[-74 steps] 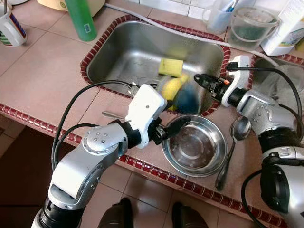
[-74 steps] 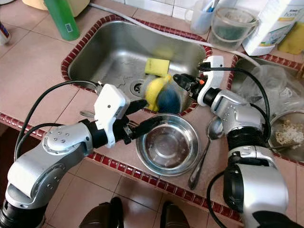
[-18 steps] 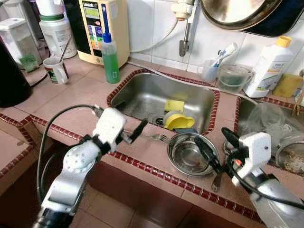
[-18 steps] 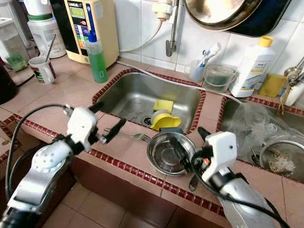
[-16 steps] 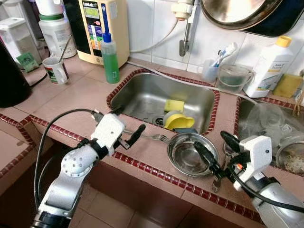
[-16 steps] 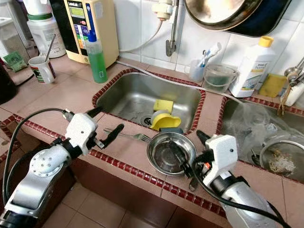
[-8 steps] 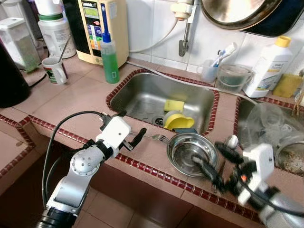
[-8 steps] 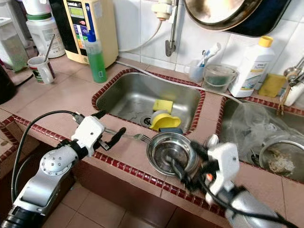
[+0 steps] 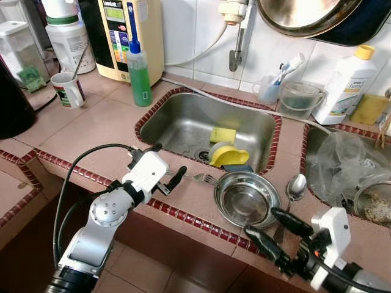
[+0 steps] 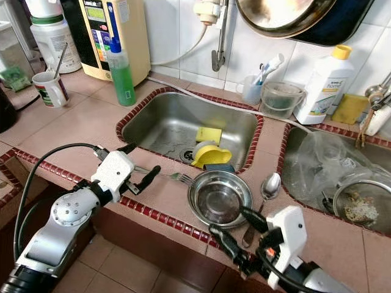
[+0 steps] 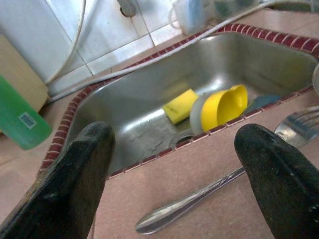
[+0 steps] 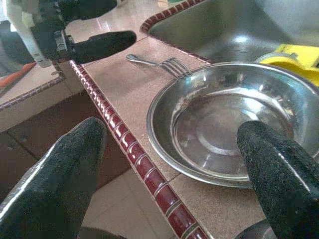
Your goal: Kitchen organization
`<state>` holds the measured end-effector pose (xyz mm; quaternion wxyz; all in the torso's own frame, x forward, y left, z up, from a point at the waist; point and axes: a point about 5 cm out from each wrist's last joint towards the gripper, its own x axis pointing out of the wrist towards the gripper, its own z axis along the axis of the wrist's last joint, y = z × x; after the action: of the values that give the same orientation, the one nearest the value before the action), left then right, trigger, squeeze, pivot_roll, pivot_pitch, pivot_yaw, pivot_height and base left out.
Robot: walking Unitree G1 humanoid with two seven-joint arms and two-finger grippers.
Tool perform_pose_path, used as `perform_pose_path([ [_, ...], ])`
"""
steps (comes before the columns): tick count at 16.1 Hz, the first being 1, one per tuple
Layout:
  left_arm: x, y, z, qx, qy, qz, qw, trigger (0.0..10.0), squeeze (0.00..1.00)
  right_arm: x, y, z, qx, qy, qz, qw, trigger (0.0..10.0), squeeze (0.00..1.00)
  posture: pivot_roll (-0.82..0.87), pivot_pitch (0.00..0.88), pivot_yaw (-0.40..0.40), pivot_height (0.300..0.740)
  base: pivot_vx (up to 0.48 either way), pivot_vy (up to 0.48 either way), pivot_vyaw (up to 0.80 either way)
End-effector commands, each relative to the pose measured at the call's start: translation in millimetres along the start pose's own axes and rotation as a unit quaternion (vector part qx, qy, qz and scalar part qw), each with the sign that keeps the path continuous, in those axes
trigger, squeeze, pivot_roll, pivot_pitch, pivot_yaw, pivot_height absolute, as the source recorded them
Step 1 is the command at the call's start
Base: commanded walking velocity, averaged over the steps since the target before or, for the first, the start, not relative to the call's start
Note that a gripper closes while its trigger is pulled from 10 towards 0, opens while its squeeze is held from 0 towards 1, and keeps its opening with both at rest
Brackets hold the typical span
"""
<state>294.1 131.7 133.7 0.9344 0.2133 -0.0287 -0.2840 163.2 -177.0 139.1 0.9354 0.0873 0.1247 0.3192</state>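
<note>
A tiled kitchen bench [image 9: 91, 125] with a steel sink [image 9: 183, 122] set into it is seen from above. On the strip of bench in front of the sink a fork [image 9: 198, 177] lies flat, with a shallow steel bowl [image 9: 247, 198] just beside its prongs and a spoon [image 9: 294, 188] on the bowl's far side. Inside the sink a yellow cup [image 9: 229, 156] lies tipped on its side beside a yellow sponge [image 9: 223, 134].

The left hand [image 9: 166, 169] is held just above the fork's handle with its fingers spread wide and nothing between them. The right hand [image 9: 275, 233] hangs low by the bench edge near the bowl, also wide open and empty.

The fork is judged to be light, stiff and slippery, lying so flat that little is offered to the fingers; the raised neck near the prongs is probably the best place to pinch. The bowl is judged light and rigid, best taken by its thin rim.
</note>
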Motion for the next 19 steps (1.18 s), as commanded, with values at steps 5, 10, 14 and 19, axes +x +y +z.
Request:
perform_pose_path([
  [5, -6.3, -6.0, -6.0, 0.116, 0.012, -0.031, 0.993, 10.0, 0.00, -7.6, 9.5, -11.2, 0.014, 0.039, 0.048, 0.998, 10.0, 0.00, -0.08, 0.068, -0.015, 0.740, 0.000, 0.000, 0.00],
  [10, -9.5, -10.6, -8.0, 0.135, 0.011, -0.035, 0.990, 10.0, 0.00, -8.4, 5.0, -8.3, 0.014, 0.038, 0.052, 0.998, 10.0, 0.00, -0.08, 0.074, -0.020, 0.740, 0.000, 0.000, 0.00],
  [14, -8.2, -23.8, -10.5, 0.154, 0.006, -0.044, 0.987, 10.0, 0.00, -9.5, -0.1, 6.7, 0.038, 0.005, 0.051, 0.998, 10.0, 0.00, -0.09, 0.083, -0.032, 0.740, 0.000, 0.000, 0.00],
  [19, -1.9, -34.2, -13.8, 0.163, 0.005, -0.047, 0.985, 10.0, 0.00, -15.3, 0.8, 7.6, 0.043, 0.012, 0.055, 0.997, 10.0, 0.00, -0.11, 0.085, -0.032, 0.740, 0.000, 0.000, 0.00],
])
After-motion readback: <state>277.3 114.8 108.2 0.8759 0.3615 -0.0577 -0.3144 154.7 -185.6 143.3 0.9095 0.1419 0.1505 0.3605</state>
